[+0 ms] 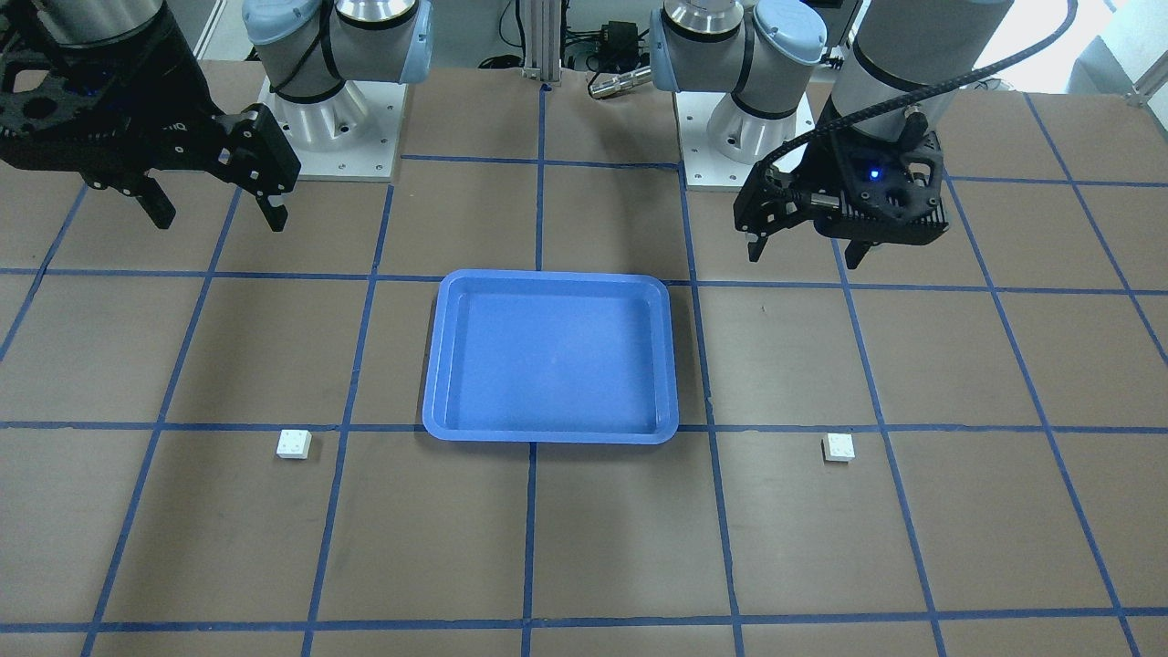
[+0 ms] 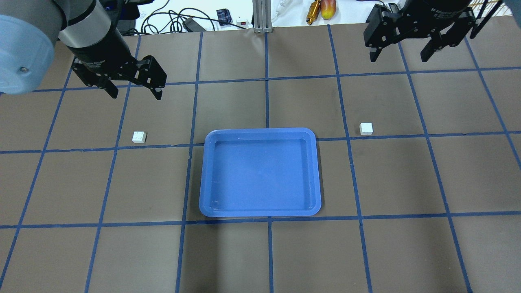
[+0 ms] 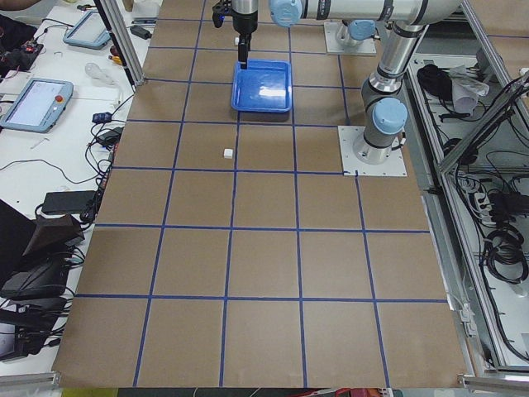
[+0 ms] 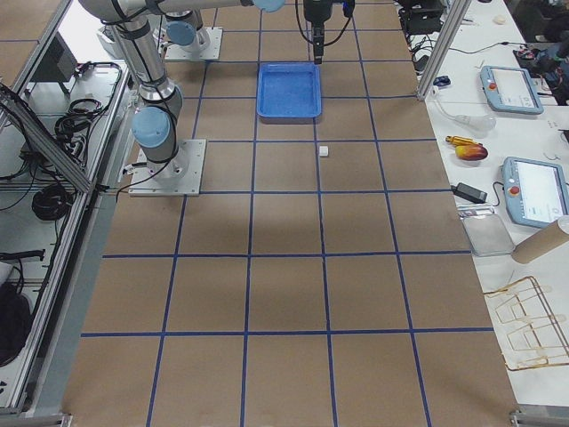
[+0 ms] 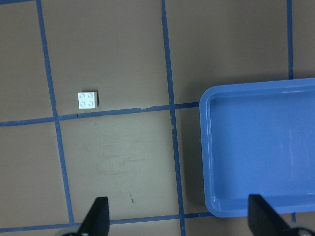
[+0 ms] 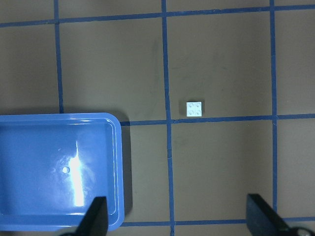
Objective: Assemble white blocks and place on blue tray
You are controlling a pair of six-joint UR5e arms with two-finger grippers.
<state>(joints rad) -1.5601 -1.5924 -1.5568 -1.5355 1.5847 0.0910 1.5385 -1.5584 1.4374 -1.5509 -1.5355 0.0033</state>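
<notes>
The blue tray (image 2: 260, 177) lies empty at the table's middle. One white block (image 2: 139, 137) lies on the table to its left and the other white block (image 2: 366, 128) to its right, apart from each other. My left gripper (image 2: 133, 92) hangs open and empty above the table, nearer me than the left block. My right gripper (image 2: 401, 56) hangs open and empty, nearer me than the right block. In the left wrist view the left block (image 5: 87, 100) lies studs up, left of the tray (image 5: 261, 147). In the right wrist view the right block (image 6: 195, 108) lies right of the tray (image 6: 59, 167).
The brown table has a grid of blue tape lines (image 2: 266, 79). Both arm bases (image 1: 333, 128) stand at the robot's edge. Cables and small tools (image 2: 321, 10) lie beyond the far edge.
</notes>
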